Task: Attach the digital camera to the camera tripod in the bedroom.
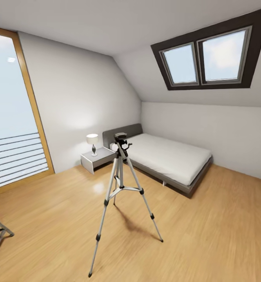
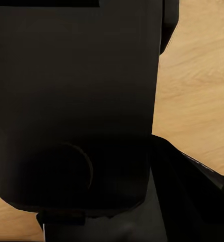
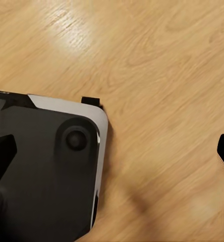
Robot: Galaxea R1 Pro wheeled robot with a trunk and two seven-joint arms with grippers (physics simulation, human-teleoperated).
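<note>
While neither pincer's state can be told, the camera tripod (image 1: 120, 184) stands on 3 silver legs, black-headed.

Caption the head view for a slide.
Camera tripod stands on the bedroom's wood floor, before a low grey bed and skylights.

Tripod (image 1: 120, 184) silver, black joints; floor (image 1: 209, 235) light wood; bed (image 1: 165, 156) grey
</note>
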